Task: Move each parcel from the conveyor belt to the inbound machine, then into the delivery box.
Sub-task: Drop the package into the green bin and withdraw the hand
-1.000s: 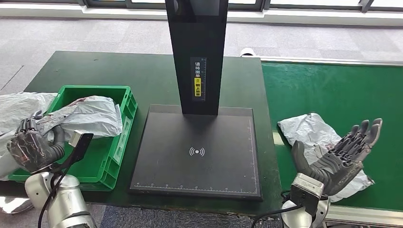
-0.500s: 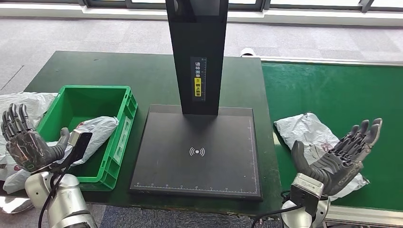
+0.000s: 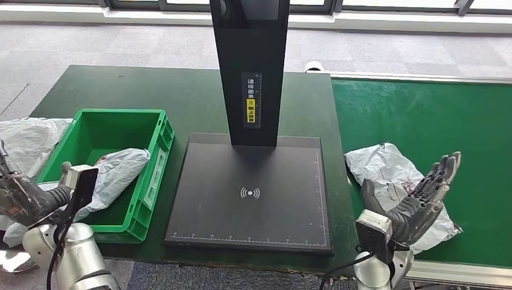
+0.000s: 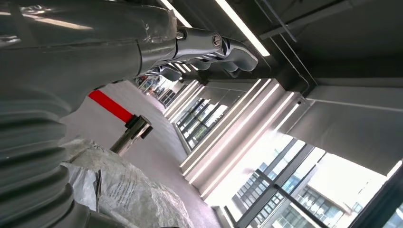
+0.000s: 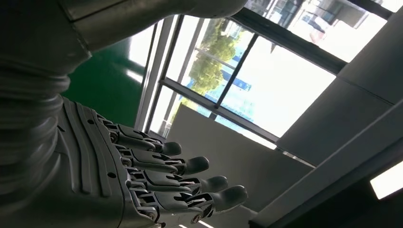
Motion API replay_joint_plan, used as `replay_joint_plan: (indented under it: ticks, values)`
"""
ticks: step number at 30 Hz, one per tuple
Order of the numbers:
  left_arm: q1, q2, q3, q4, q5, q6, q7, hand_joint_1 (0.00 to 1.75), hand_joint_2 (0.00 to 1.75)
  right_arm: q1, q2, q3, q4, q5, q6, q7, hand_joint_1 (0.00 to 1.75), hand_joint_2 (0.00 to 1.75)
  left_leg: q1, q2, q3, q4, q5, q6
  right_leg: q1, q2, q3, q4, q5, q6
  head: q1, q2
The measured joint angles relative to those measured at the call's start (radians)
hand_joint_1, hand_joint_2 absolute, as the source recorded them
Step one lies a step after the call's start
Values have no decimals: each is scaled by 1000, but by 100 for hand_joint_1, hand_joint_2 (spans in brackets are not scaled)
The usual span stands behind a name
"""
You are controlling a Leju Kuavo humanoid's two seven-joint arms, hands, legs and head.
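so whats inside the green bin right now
One grey plastic parcel lies in the green bin, slumped toward its near left side, with bare green floor behind it. Whatever is under the parcel is covered, and the left hand's wrist camera hides the near corner.

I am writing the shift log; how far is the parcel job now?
Done: one grey parcel lies inside the green delivery box. In hand: nothing; the left hand is beside the box and the right hand is open above the belt. Left: a second parcel lies on the green conveyor belt; the inbound machine plate is bare.
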Motion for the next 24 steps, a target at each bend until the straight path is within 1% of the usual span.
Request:
replay_joint_plan:
  ticks: [1,2,3,4,5,6,7,8,10,11,12,15,19,24]
  values:
    - [24,1,-29,-20,92,-1,0,0,175,-24,-1,-35,50,79,0,50,0,175,0,1,1,0,0,0,0,0,0,0,0,0,0,0]
    - [56,4,-79,-43,221,-8,-1,0,175,-50,-4,-75,109,188,0,131,0,175,0,1,1,0,0,0,0,1,0,0,0,0,0,0]
    - [96,9,-149,-69,378,-26,-1,0,175,-77,-11,-116,174,313,1,233,0,175,0,1,2,0,-1,0,0,1,1,-1,0,0,0,0]
    - [137,18,-232,-98,553,-65,-1,0,175,-102,-22,-159,245,442,1,344,0,175,0,-1,1,1,0,1,0,-1,1,-1,0,0,0,0]
    - [173,26,-319,-128,716,-127,-1,0,175,-125,-36,-198,316,551,2,444,0,175,0,-5,0,1,0,1,0,-5,2,-1,0,1,0,0]
    - [205,34,-397,-157,844,-206,-1,0,175,-147,-50,-232,382,631,2,520,0,175,0,-9,-2,1,0,2,0,-8,3,-1,-1,2,0,0]
    - [229,40,-458,-185,930,-300,-1,0,175,-167,-62,-261,444,686,1,576,0,175,0,-12,-3,1,1,3,0,-11,3,-1,-1,2,0,0]
    - [249,43,-501,-209,975,-394,-2,0,175,-184,-72,-281,495,720,1,611,0,175,0,-13,-3,1,1,3,0,-12,3,-1,-1,3,0,0]
    - [282,44,-553,-252,1000,-568,-2,0,175,-213,-89,-309,588,755,1,653,0,175,-1,-11,-3,1,1,3,-1,-11,3,-1,-1,2,0,0]
    - [297,44,-574,-269,1004,-622,-2,0,175,-226,-96,-320,631,762,1,667,0,175,-1,-10,-3,1,1,2,-1,-10,2,-1,-1,2,0,0]
    - [314,44,-594,-285,1004,-655,-2,0,175,-240,-103,-328,672,766,2,678,0,175,-1,-9,-3,1,1,2,-1,-8,1,-1,-1,2,0,0]
    - [357,44,-647,-315,995,-649,-1,0,175,-279,-119,-347,768,770,11,704,0,175,-1,-7,-3,1,1,2,0,-6,0,-1,-1,2,0,0]
    - [377,44,-681,-340,971,-621,-1,0,175,-311,-133,-358,845,772,38,732,0,175,-1,-7,-3,1,0,1,0,-6,1,-1,-1,2,0,0]
    - [411,45,-708,-368,951,-591,-1,0,175,-333,-154,-361,918,774,123,791,0,175,-1,-7,-3,1,0,1,0,-6,1,-1,-1,2,0,0]
